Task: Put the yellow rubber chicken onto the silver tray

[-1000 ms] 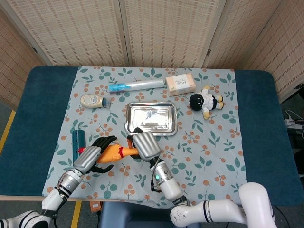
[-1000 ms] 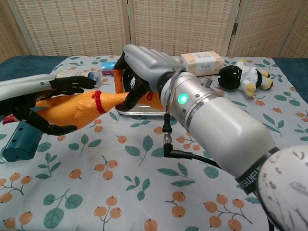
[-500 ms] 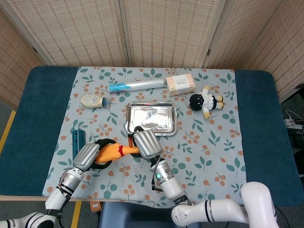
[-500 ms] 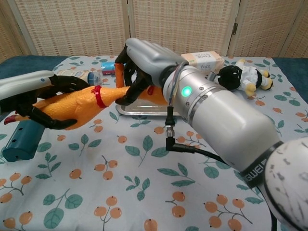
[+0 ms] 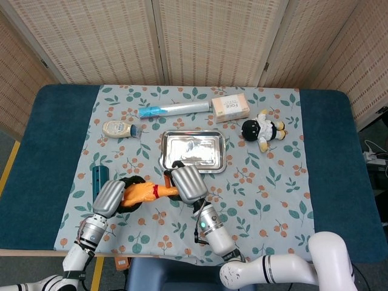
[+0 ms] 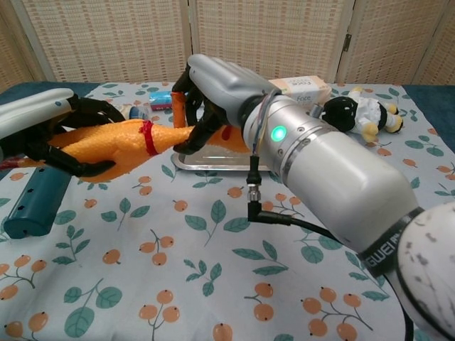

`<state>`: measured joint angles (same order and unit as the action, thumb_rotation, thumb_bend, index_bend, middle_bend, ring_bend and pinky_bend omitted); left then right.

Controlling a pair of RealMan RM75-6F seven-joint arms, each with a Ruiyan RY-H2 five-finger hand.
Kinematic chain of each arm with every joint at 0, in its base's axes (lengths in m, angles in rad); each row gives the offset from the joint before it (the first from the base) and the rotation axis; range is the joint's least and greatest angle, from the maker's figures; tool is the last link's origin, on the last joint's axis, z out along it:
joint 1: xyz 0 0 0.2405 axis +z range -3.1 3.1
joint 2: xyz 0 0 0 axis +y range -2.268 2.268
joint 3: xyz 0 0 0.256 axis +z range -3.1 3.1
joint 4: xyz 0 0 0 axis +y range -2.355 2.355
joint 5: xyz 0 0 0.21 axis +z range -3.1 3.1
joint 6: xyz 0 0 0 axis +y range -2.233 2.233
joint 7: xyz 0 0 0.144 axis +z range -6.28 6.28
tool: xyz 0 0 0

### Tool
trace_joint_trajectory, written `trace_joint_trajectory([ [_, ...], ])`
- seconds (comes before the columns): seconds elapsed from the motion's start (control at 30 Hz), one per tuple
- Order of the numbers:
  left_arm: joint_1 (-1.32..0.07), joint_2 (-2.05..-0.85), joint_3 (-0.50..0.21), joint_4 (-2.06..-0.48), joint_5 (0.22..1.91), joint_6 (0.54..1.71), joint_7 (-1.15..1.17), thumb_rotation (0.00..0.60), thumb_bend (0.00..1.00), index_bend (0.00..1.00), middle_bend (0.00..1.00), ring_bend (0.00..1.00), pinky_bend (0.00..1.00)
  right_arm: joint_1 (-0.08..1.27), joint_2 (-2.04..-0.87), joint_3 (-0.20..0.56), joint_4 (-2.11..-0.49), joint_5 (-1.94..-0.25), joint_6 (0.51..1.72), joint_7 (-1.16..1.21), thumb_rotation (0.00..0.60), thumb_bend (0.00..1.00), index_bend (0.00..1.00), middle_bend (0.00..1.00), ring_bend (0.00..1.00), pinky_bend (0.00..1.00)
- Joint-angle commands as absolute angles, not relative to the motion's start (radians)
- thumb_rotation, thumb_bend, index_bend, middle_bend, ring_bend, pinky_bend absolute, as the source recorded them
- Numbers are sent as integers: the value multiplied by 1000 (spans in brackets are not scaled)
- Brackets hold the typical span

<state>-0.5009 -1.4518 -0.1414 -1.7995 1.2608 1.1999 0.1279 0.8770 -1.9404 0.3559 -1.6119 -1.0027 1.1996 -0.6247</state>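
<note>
The yellow rubber chicken (image 5: 144,192) (image 6: 114,141) hangs lengthwise above the cloth, just in front of the silver tray (image 5: 193,151) (image 6: 234,150). My left hand (image 5: 110,197) (image 6: 43,131) wraps its dark fingers around the chicken's body. My right hand (image 5: 184,183) (image 6: 213,89) grips the chicken's neck and head end, close to the tray's near edge. The tray holds nothing in the head view. In the chest view my right arm hides most of the tray.
A teal tool (image 5: 97,180) (image 6: 30,206) lies left of the chicken. Behind the tray are a small bottle (image 5: 120,128), a blue-and-white tube (image 5: 173,110) and a tissue box (image 5: 230,108). A black-and-white plush (image 5: 262,131) (image 6: 359,114) lies to the tray's right.
My left hand's fingers have closed around the chicken's body, and the chicken has risen a little and shifted toward the tray. My right hand keeps its grip on the neck.
</note>
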Motion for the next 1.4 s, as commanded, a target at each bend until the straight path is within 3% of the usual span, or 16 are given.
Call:
trace_joint_trajectory([
  [0.03, -486, -1480, -153, -1791, 1290, 1234, 58, 600, 664, 932, 942, 929, 1000, 877, -1939, 356, -1615, -1001, 1202, -627, 600, 325, 991, 658, 852, 1000],
  [0.1, -485, -1471, -144, -1788, 1309, 1219, 15, 600, 622, 839, 873, 818, 956, 877, -1937, 356, -1618, -1000, 1203, -629, 600, 325, 991, 658, 852, 1000],
  [0.13, -487, -1463, -137, -1786, 1324, 1206, -13, 600, 591, 716, 785, 712, 884, 878, -1936, 356, -1620, -998, 1203, -630, 600, 325, 991, 658, 852, 1000],
  [0.2, -490, -1450, -129, -1782, 1348, 1185, -74, 600, 534, 416, 521, 450, 655, 877, -1935, 356, -1621, -997, 1205, -631, 600, 325, 991, 657, 852, 1000],
  [0.27, -499, -1426, -119, -1784, 1354, 1148, -94, 600, 473, 120, 175, 128, 367, 878, -1935, 355, -1623, -996, 1205, -632, 600, 325, 991, 658, 852, 1000],
  [0.33, -514, -1391, -109, -1793, 1357, 1103, -106, 600, 424, 8, 19, 6, 188, 877, -1934, 352, -1622, -996, 1206, -633, 600, 325, 991, 658, 852, 1000],
  [0.43, -530, -1351, -104, -1809, 1353, 1052, -129, 600, 359, 0, 0, 0, 53, 877, -1933, 350, -1621, -996, 1208, -634, 600, 325, 991, 658, 852, 1000],
  [0.53, -544, -1322, -97, -1814, 1356, 1010, -159, 600, 338, 0, 0, 0, 25, 874, -1930, 347, -1620, -997, 1210, -633, 600, 325, 991, 658, 852, 1000],
  [0.9, -560, -1281, -89, -1750, 1422, 1014, -144, 600, 321, 0, 0, 0, 1, 850, -1877, 330, -1644, -1006, 1219, -636, 600, 325, 991, 658, 852, 1000],
  [1.2, -550, -1262, -148, -1618, 1359, 1079, -118, 600, 318, 0, 0, 0, 0, 806, -1769, 302, -1705, -1040, 1228, -618, 600, 325, 991, 658, 852, 1000],
  [1.4, -514, -1201, -164, -1590, 1315, 1103, -166, 600, 319, 0, 0, 0, 0, 790, -1738, 308, -1626, -1020, 1217, -589, 600, 324, 991, 660, 852, 1000],
])
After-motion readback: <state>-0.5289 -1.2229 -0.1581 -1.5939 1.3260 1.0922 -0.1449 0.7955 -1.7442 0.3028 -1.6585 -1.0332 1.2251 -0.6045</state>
